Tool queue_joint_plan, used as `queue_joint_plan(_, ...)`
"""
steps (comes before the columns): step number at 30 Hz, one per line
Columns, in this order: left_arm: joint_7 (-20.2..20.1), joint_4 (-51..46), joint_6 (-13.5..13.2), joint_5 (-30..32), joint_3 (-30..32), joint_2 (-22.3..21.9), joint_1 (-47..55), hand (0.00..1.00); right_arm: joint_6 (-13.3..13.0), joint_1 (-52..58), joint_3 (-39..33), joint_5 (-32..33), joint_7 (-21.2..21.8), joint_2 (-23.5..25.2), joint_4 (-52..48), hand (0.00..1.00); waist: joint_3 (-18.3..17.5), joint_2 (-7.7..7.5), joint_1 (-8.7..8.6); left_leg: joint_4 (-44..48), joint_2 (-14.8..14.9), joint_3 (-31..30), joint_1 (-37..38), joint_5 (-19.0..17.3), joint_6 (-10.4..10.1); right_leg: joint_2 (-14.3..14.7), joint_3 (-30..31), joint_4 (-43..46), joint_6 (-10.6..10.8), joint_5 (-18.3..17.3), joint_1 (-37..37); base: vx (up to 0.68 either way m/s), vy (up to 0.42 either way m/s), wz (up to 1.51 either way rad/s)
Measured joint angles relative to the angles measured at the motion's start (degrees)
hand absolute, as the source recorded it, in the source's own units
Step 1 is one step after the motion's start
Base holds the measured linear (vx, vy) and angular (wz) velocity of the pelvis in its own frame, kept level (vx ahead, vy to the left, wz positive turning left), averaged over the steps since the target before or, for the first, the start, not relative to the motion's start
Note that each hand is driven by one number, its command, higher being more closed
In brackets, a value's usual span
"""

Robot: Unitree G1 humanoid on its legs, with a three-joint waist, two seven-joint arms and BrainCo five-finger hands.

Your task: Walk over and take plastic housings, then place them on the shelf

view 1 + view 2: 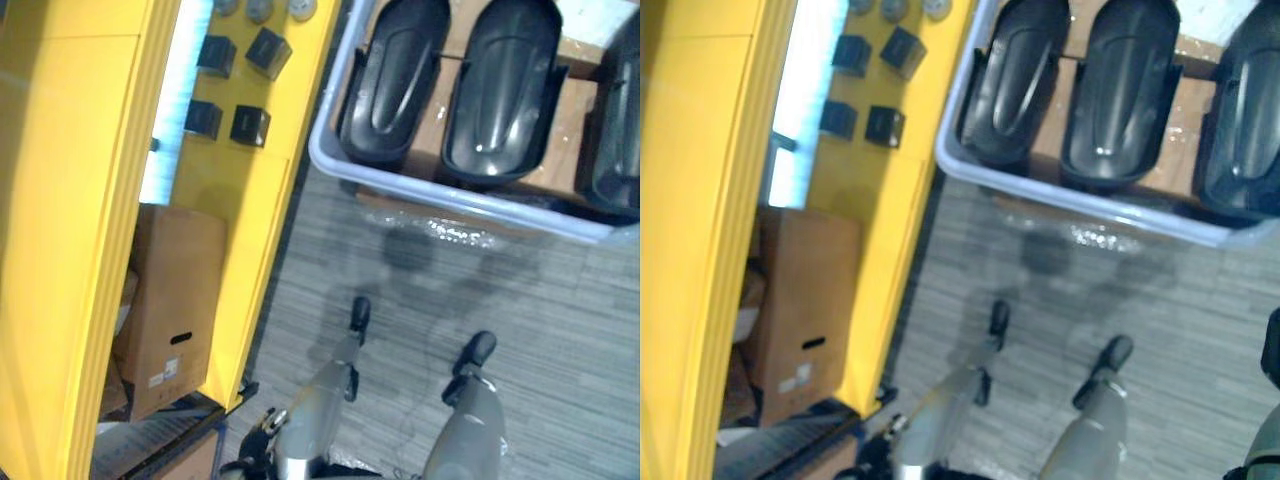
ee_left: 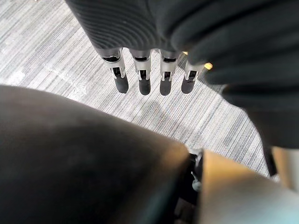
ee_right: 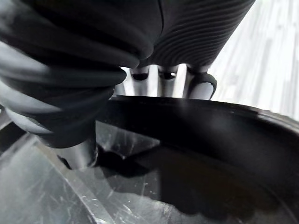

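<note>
**Grey carpet, yellow shelf on the left, one housing in the right hand**

Grey striped carpet [image 1: 560, 330] covers the floor. Yellow shelf [image 1: 60, 200] runs along the left side, near to far. On its yellow surface, at the far end: small black boxes [image 1: 250, 125], four in a loose cluster, apart from one another. Lower down in the shelf, nearer: a brown cardboard box [image 1: 175, 300] with a slot handle and a pale label.

Far right: pale grey tray [image 1: 450, 195], its near left corner close beside the shelf edge. Inside lie plastic housings [image 1: 1120, 90], black and glossy, three in a row side by side, long axes running near to far, resting on a brown base. Crinkled clear film [image 1: 450, 232] shows on the carpet just under the tray's near rim.

Left hand [image 2: 142, 70]: fingers straight, side by side, pointing down over bare carpet, holding nothing.

Right hand [image 3: 196, 32]: pinching the rim of a held housing [image 3: 224, 130], black and curved. Its fingers [image 3: 202, 86] sit over the far side of the rim, one dark tip hooked on the edge, and the thumb [image 3: 80, 151] presses on the inner side. Shiny clear wrap [image 3: 46, 186] lies by the thumb; whether it lines the housing I cannot tell.
</note>
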Motion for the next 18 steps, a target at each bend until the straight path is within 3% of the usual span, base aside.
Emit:
queue_joint_plan(7,1.41,-3.0,-0.23,-0.06,2.59,-0.04,0.63,0.0,0.01,1.18,-1.75,-0.51,-5.82,1.32,-1.33,1.0,0.74,-1.03,-1.2,-0.04,0.52,-0.31,3.04,-0.04,-0.05,0.67,-1.27,-1.81,0.28,0.28,4.48,0.0,-0.004,0.03)
queue_joint_plan(14,3.49,-9.7,-3.54,-0.32,6.87,0.29,0.03,0.0,-2.08,6.45,-9.09,-0.44,-11.88,6.08,-8.46,1.0,3.52,-5.24,-3.6,-0.14,2.26,0.88,7.82,-0.47,-0.56,3.33,-1.4,-7.24,0.08,2.82,11.09,-0.01,-0.028,-0.11)
queue_joint_plan(18,6.3,-12.08,-4.85,-0.35,7.75,0.37,0.02,0.0,-4.83,14.37,-14.35,-0.6,-17.57,10.68,-17.54,1.0,2.64,-7.87,-4.18,-0.44,3.59,1.89,10.77,-1.39,-0.74,5.33,-1.56,-11.57,-0.08,4.29,15.42,-0.01,-0.042,-0.15)
